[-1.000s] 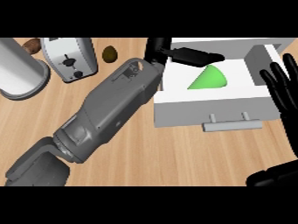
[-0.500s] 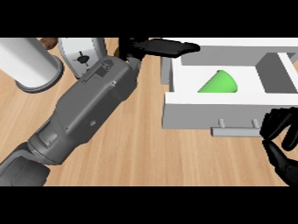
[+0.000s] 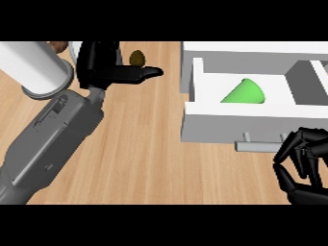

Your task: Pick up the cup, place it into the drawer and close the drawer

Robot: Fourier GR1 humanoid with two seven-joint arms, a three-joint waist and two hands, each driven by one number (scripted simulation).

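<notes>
The cup point(image 3: 245, 92), a green cone shape, lies on its side inside the open drawer point(image 3: 258, 126), about in the middle of its floor and apart from the walls. The drawer stands pulled out, its white front facing the robot, with a grey handle point(image 3: 260, 145) under that front.

The right robot hand point(image 3: 309, 166) is just below the drawer's front, right of the handle and near its end. Its fingers are curled in on themselves and pinch nothing; whether any fingertip touches the handle I cannot tell. The left robot hand point(image 3: 108, 67) is well to the left of the drawer, over the tabletop point(image 3: 152, 158), thumb stuck out toward the drawer, fingers relaxed and empty. Further left of the drawer stands a white cylinder point(image 3: 35, 67), and a small brown thing point(image 3: 136, 58) lies between the left robot hand and the drawer.

By my reading only the closing is left. The risk: the right robot hand sits off to the front's right side, so a push from there could slide off the corner or leave the drawer part open. A fast shove could also make the lying cup roll inside.
</notes>
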